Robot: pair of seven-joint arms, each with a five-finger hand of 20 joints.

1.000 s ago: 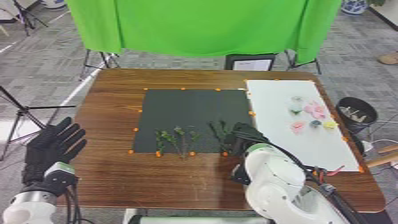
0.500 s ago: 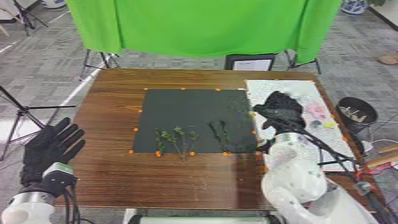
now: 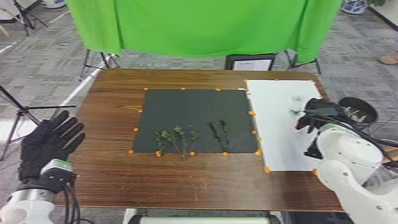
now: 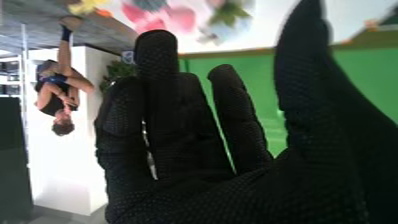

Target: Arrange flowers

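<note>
The right hand (image 3: 324,112) is reaching over the right part of the white sheet (image 3: 277,140), just beside the black bin (image 3: 359,104), and its wrist view is showing the right hand (image 4: 218,195) opening wide: the fingers are standing straight, with gaps between some of them, and the thumb is standing well apart. The hand is not touching the sheet. Beyond the fingertips in that view, pink flowers (image 4: 181,18) are lying on the white sheet, with a yellow flower (image 4: 86,7) near them. In the head view, a pale flower (image 3: 296,99) is lying on the sheet, near the hand and farther from the robot. Green stems (image 3: 179,137) are lying side by side on the dark mat (image 3: 182,107), and darker stems (image 3: 224,132) are lying to their right, nearer the sheet. The left hand (image 3: 46,145) is resting or hovering at the left side of the brown table (image 3: 107,120), its fingers spreading loosely
</note>
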